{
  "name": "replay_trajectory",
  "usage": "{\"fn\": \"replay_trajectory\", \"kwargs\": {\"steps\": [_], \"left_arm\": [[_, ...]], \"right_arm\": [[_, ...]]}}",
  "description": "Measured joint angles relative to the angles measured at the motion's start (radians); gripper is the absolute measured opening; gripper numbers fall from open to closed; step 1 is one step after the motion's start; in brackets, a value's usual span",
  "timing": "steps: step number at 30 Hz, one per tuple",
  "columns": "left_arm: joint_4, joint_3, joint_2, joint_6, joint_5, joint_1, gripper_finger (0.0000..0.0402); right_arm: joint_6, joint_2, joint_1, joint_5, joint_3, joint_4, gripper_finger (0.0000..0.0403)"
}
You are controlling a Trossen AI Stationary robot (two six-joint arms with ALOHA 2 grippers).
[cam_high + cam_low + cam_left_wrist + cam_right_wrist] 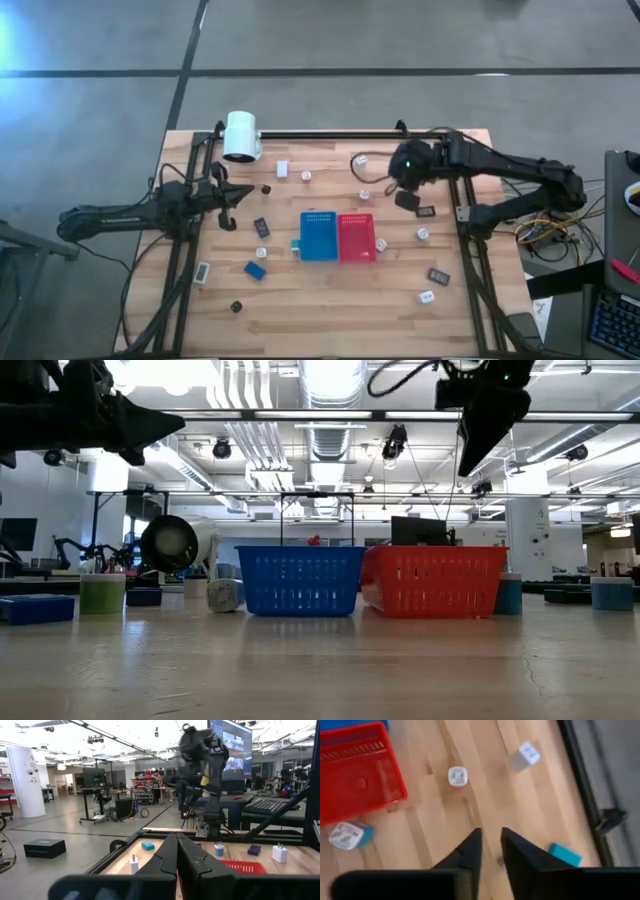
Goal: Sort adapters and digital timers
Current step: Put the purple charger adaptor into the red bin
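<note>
**Right pincer raised over scattered pieces, nothing held**

Right pincer (490, 851) hangs above the bench (330, 300), fingers a narrow gap apart, holding nothing. Ahead of it on the wood: two white adapters (457, 776), apart from each other. A teal digital timer (565, 854) lies just beside one finger. The red tray (357, 770) sits off to one side, a teal-based white adapter close against its edge. Left pincer (243, 193) waits closed, well apart from both trays, near the white cylinder (241, 136).

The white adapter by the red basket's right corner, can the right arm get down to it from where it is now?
Probably yes. The right end effector hovers above bare wood, holding nothing, and the white adapter stands close against the red basket, with nothing lying between them.
</note>
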Motion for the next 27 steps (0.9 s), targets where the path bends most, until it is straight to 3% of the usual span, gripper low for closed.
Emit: {"fn": "replay_trajectory", "kwargs": {"steps": [6,13,19,27], "left_arm": [[-0.003,0.0,0.009,0.009,0.0,0.0,0.0003],[0.009,0.0,0.012,0.012,-0.014,0.0,0.0003],[0.017,0.0,0.012,0.003,-0.014,0.0,0.0003],[0.009,0.0,0.012,0.0,-0.014,0.0,0.0003]], "right_arm": [[-0.076,-0.001,-0.165,-0.078,-0.078,-0.058,0.018],[0.064,0.069,-0.267,-0.103,-0.138,-0.092,0.0266],[0.122,0.142,-0.323,-0.101,-0.16,-0.08,0.0299],[0.161,0.23,-0.37,-0.081,-0.171,0.012,0.03]]}}
